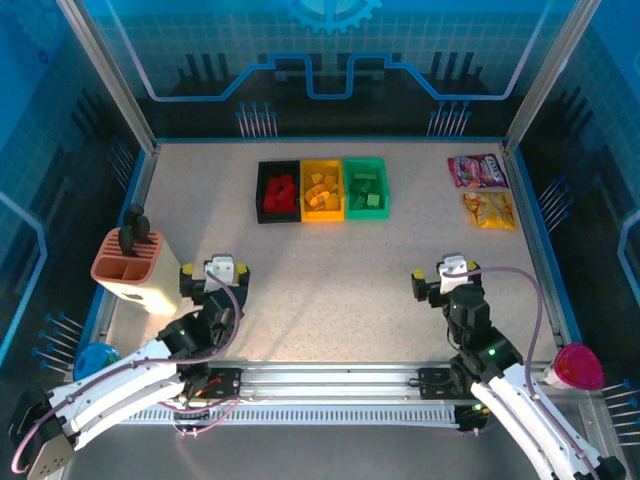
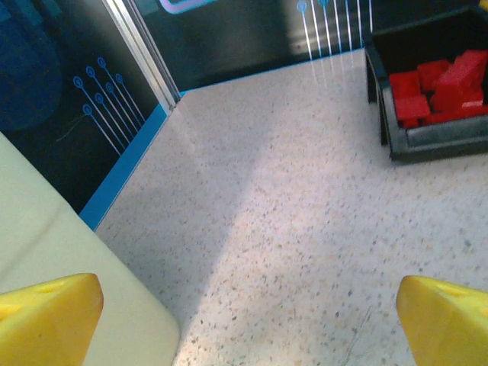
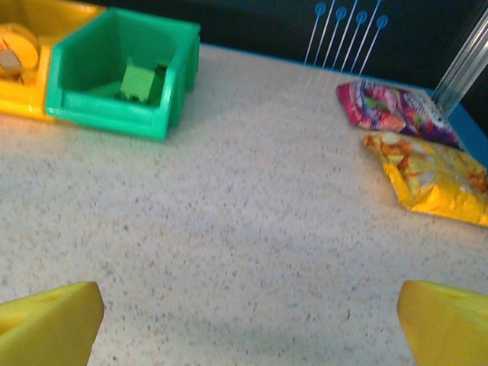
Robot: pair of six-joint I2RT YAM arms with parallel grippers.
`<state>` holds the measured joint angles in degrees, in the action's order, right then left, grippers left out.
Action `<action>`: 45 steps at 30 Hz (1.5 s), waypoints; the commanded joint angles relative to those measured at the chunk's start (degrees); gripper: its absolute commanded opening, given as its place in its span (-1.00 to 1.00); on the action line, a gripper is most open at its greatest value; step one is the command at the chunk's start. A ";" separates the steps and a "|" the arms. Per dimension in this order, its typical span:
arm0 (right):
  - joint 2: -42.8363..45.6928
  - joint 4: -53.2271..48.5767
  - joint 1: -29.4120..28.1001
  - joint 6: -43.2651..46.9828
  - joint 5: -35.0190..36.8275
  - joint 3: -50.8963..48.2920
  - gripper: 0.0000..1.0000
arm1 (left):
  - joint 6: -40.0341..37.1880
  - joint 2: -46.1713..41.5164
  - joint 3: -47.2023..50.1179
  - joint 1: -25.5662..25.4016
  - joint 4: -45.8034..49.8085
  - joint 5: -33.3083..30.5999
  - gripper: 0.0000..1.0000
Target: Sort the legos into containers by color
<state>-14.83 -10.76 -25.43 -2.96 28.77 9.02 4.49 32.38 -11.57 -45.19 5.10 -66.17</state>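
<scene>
Speckled beige tabletop (image 1: 330,275), blue edging (image 1: 200,141); dark blue printed wall panels (image 1: 400,50); aluminium corner posts (image 1: 105,72); light pooling mid-table.

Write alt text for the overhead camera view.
Three joined bins far back on the table hold sorted legos: red in black, yellow in yellow, green in green. Both arms sit at the near edge; snack packets lie far right.

In the wrist views, the black bin (image 2: 435,145) is cropped right, the yellow bin (image 3: 23,105) left.
</scene>
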 commanded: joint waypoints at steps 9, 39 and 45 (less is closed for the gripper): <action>0.15 13.31 1.03 -0.69 8.31 -4.63 0.99 | -3.38 0.14 2.19 4.72 -9.76 4.08 0.99; -61.61 90.84 16.12 -0.14 -2.47 -8.39 0.99 | -7.75 29.35 6.82 27.15 -59.98 22.94 0.99; -71.01 92.35 17.24 1.92 -7.35 -3.86 0.99 | -8.28 32.29 9.83 28.31 -70.07 23.73 0.98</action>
<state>-84.14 74.04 -9.28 -3.29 24.97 2.92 -3.40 63.75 -3.53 -18.17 -55.70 -43.59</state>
